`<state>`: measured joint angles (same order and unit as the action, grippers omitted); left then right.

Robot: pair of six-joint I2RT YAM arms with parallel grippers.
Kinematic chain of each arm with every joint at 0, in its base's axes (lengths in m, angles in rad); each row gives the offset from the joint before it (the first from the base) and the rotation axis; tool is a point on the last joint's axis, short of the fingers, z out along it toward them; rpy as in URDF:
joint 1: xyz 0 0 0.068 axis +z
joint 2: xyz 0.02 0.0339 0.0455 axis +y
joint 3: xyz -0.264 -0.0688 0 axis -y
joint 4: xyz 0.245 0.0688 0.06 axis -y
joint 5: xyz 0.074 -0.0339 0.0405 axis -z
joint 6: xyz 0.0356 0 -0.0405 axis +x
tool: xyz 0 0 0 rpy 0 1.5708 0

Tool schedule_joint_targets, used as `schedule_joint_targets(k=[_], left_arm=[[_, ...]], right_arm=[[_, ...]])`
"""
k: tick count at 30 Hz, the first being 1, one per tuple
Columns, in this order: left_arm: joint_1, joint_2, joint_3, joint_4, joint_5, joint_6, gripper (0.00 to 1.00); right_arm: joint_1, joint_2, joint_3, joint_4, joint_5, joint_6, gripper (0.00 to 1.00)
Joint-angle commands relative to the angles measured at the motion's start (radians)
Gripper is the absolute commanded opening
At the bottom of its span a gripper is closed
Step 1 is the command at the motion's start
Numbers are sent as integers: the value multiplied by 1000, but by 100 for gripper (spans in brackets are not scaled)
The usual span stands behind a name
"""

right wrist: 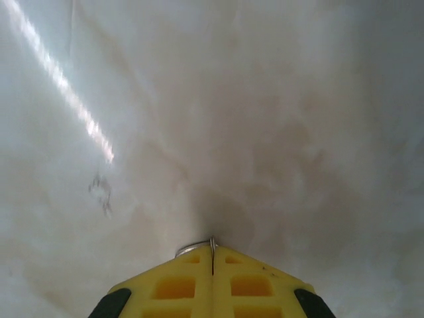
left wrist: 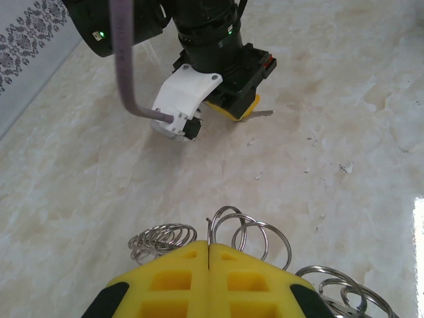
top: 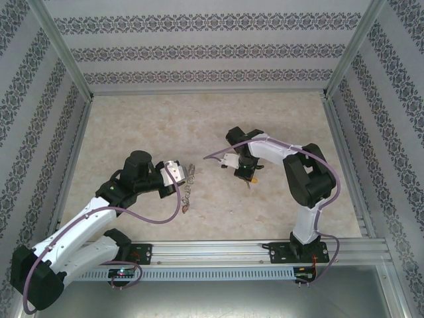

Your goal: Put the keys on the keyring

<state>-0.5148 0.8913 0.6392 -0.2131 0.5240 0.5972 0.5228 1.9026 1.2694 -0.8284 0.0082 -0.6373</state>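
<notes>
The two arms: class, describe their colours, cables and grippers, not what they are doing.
Both the left arm and the right arm have white shells with black joints, and a mauve cable loops along each. The left gripper and right gripper are yellow, with square recesses and black bases. A green light marks the left arm.

Marbled beige tabletop (top: 132, 119), patterned walls (top: 199, 53), aluminium front rail (top: 218, 249).

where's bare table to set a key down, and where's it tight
Bare: the far half of the table, from the back wall down to the grippers, and the near strip between the keyring and the right arm's base. Crowded: the middle, where the left gripper pinches the keyring and the right gripper, holding a key, points straight down at the table well to the right of it.
</notes>
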Motion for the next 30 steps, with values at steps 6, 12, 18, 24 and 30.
schedule_joint_targets(k=[6, 12, 18, 24, 30], left_arm=[[15, -18, -14, 72, 26, -18, 0], [14, -7, -4, 67, 14, -9, 0], [15, -4, 9, 76, 84, 27, 0], [15, -52, -8, 113, 206, 82, 0], [15, -62, -2, 133, 226, 83, 0]], right_arm=[[13, 31, 24, 82, -78, 85, 5], [-26, -75, -23, 124, -177, 122, 23], [-78, -304, -157, 207, -356, 6, 33], [-37, -614, -350, 504, -650, -34, 32], [65, -682, -403, 755, -726, 86, 33]])
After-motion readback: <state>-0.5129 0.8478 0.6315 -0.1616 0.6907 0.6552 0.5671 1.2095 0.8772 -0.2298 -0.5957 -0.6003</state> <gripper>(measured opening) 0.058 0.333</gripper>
